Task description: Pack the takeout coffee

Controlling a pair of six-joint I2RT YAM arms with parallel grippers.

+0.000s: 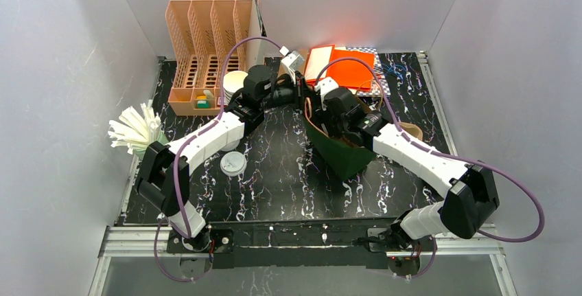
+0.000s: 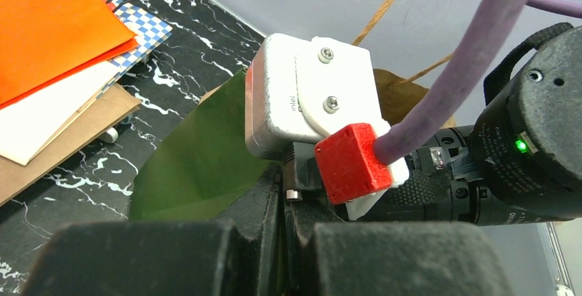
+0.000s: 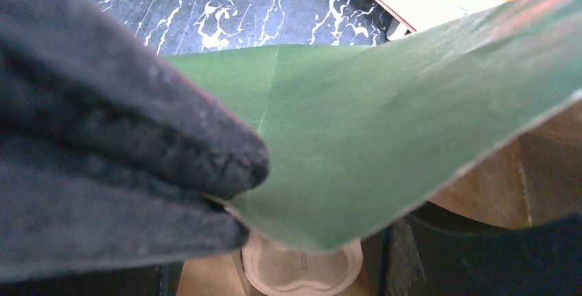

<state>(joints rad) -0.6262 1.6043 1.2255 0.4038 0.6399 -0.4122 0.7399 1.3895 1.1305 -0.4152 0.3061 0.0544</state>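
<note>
The left gripper (image 1: 300,97) is clamped on the top edge of the dark green paper bag (image 1: 343,155), which stands near the middle of the black marbled table (image 1: 288,186). In the right wrist view its two black fingers (image 3: 123,124) press flat together with the green paper pinched in the seam between them, and the bag wall spreads away from them as a tilted sheet. The coffee cup (image 3: 302,268) is down inside the bag. Only its round white lidded top shows, at the bottom edge of that view, against the bag's brown inner side. The right gripper (image 1: 333,114) reaches into the bag's mouth from above. Its jaws stand wide with the cup between them, but whether they press on the cup or hang free of it cannot be told, because the bag wall and the wrist hide the contact. A loose white lid (image 1: 233,163) lies on the table left of the bag, well apart from it. Farther back on the left are a stack of white cups (image 1: 235,82) and a peach-coloured organizer (image 1: 206,42), and orange sheets (image 1: 346,68) lie just behind the bag.
</note>
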